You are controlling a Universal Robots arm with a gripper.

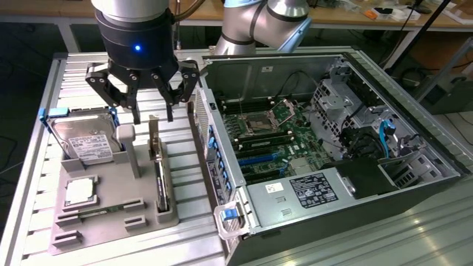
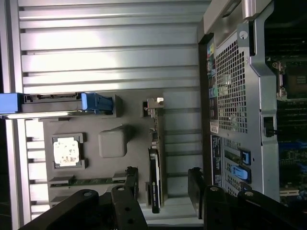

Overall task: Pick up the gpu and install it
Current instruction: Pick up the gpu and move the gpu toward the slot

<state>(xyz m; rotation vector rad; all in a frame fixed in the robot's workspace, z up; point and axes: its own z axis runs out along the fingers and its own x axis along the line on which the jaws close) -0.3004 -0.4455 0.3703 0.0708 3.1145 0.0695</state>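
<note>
The gpu (image 1: 159, 180) stands edge-on in a slot of the grey holder tray (image 1: 111, 224), its metal end bracket (image 1: 154, 130) pointing up at the far end. My gripper (image 1: 153, 118) hangs open above the card's body, without touching the card. In the wrist view the gpu (image 2: 154, 165) runs as a thin dark strip between my two black fingers (image 2: 128, 184), which stand wide apart on either side of it; my gripper (image 2: 162, 184) is open with the card's near end inside the gap.
A silver hard drive (image 1: 85, 141) with a blue tab, a CPU (image 1: 80, 190) and a green memory stick (image 1: 96, 211) share the tray. The open computer case (image 1: 325, 144) with its motherboard (image 1: 273, 138) lies close on the exterior view's right; its wall (image 2: 230, 91) is near my finger.
</note>
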